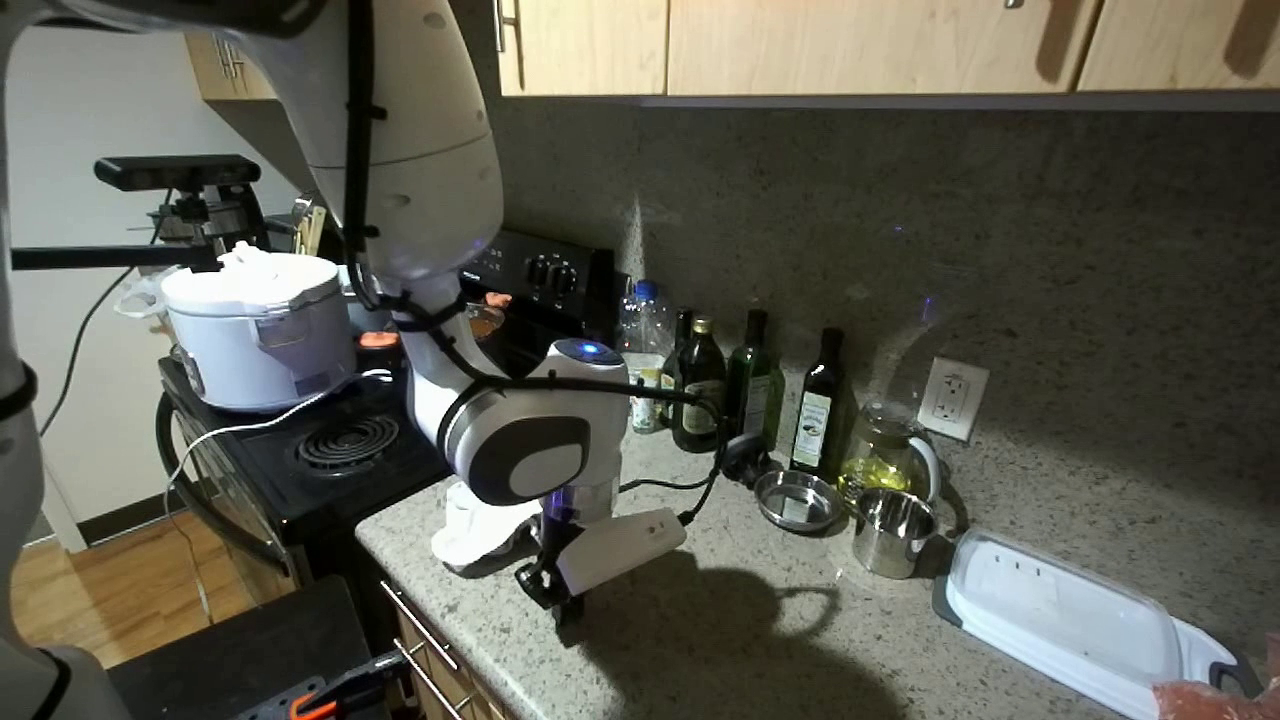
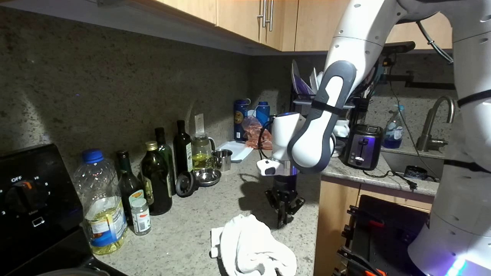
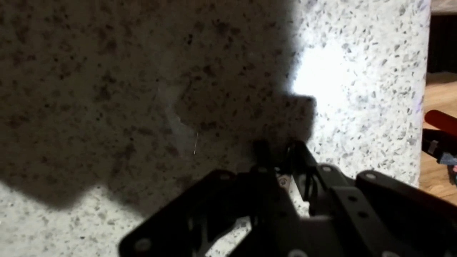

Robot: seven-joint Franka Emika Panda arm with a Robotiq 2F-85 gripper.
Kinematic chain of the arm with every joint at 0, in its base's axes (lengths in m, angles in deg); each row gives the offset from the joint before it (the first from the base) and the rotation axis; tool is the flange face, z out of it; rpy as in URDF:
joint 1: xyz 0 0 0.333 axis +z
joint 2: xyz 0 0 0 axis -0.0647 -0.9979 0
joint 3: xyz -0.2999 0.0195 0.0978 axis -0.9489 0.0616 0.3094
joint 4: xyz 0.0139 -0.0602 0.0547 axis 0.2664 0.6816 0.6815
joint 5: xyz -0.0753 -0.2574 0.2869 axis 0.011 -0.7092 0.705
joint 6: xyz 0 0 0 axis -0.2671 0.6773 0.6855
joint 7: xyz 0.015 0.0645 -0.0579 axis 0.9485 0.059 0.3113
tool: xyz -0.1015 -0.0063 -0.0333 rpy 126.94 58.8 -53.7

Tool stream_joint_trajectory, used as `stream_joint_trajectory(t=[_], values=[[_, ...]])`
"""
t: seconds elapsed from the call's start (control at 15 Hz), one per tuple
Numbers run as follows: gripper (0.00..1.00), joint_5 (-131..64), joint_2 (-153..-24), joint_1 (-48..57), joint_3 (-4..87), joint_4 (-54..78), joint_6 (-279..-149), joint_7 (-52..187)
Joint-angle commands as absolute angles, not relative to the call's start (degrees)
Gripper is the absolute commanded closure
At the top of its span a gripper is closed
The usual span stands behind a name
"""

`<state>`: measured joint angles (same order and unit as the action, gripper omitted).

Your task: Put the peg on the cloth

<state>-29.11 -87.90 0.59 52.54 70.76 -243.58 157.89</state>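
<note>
The peg is too dark and small to place for sure; in an exterior view the countertop (image 2: 172,245) carries the bunched white cloth (image 2: 251,247), near; the claw (image 2: 284,221) points down just far of it, tips close; whether they meet or clamp something I cannot tell.

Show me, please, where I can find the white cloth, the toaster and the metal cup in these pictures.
White cloth (image 2: 247,245), in an exterior view: on its folded middle.
Toaster (image 2: 363,148), in an exterior view: on its front face.
Metal cup (image 1: 889,545), in an exterior view: on its outer wall.
</note>
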Motion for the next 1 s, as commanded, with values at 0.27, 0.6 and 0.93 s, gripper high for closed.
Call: stream_joint_trajectory(t=[0.27, 0.6, 0.93], values=[[0.96, -36.3, -86.3, 2.2, 50.7, 72.1, -243.3, 144.6], [0.96, -45.8, -84.9, 5.8, 47.9, 72.7, -242.6, 134.5], [0.96, -54.8, -83.5, 8.5, 46.5, 72.9, -241.5, 126.1]])
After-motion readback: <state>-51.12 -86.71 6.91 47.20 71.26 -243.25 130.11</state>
